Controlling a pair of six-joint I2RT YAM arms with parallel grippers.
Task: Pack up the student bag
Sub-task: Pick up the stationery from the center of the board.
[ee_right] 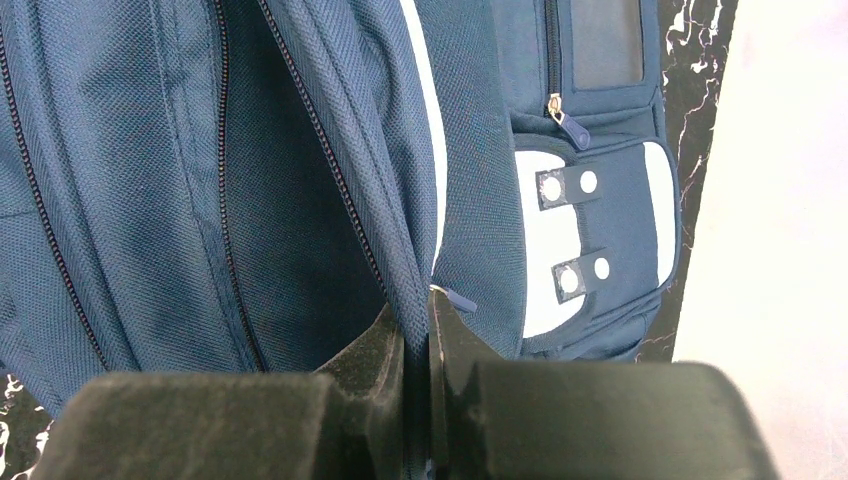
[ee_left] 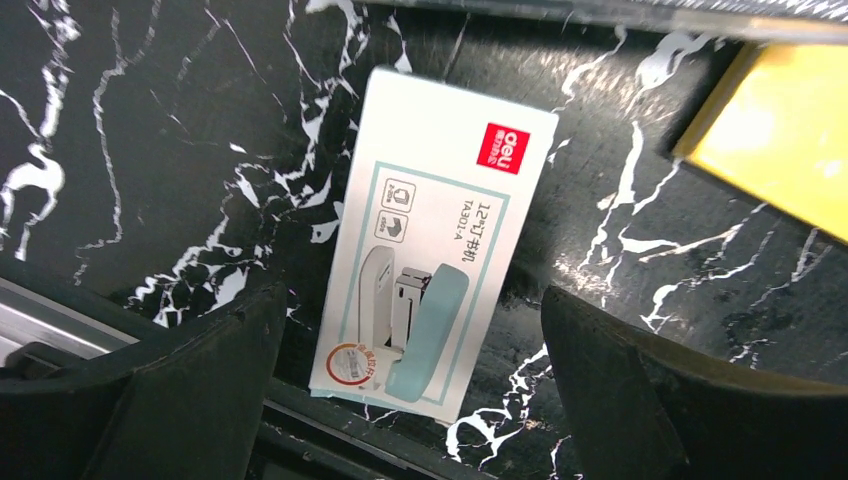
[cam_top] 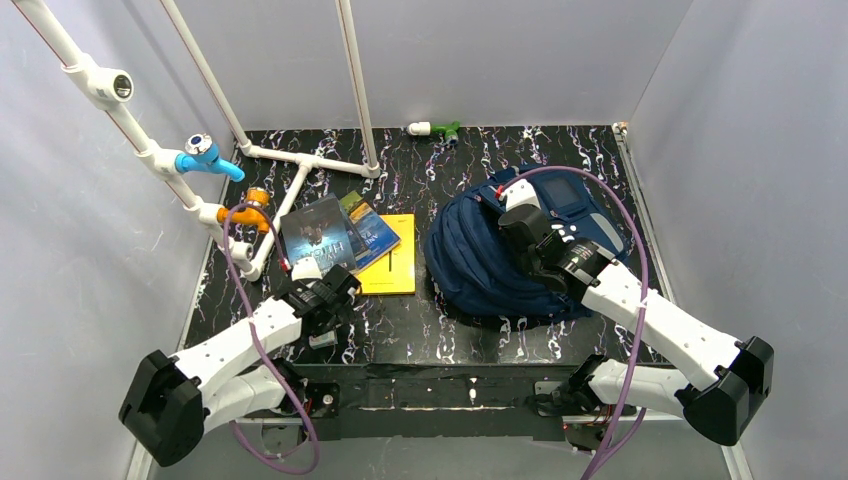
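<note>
At the upper left of the overhead view a white pipe frame (cam_top: 300, 160) stands on the black marbled table (cam_top: 440, 330), with a blue fitting (cam_top: 205, 155) and an orange fitting (cam_top: 252, 212) on its slanted bar; just right of it, left of centre, three books lie fanned and overlapping: a dark book (cam_top: 318, 235), a blue book (cam_top: 370, 225) and a yellow book (cam_top: 392, 265).

Below the books the left gripper (ee_left: 415, 300) hangs over a white stapler box (ee_left: 435, 250) lying flat on the table; its two black fingers (ee_left: 200, 390) are spread wide, one on each side of the box, and neither touches it. The box has a red logo and a picture of a pale blue stapler; a corner of the yellow book shows at the upper right of that wrist view.

A small green and white object (cam_top: 435, 128) lies at the far edge, top centre.

Right of centre lies the student bag (cam_top: 480, 265), navy, the largest thing on the table. The right gripper (ee_right: 420, 330) is clamped tight on a fold of the bag's fabric next to a zip; left of that fold the zip rows stand apart over dark lining, and what is inside cannot be made out. A white patch (ee_right: 545, 250) and a closed front pocket with a zip pull (ee_right: 570, 125) sit to the right in the right wrist view.
</note>
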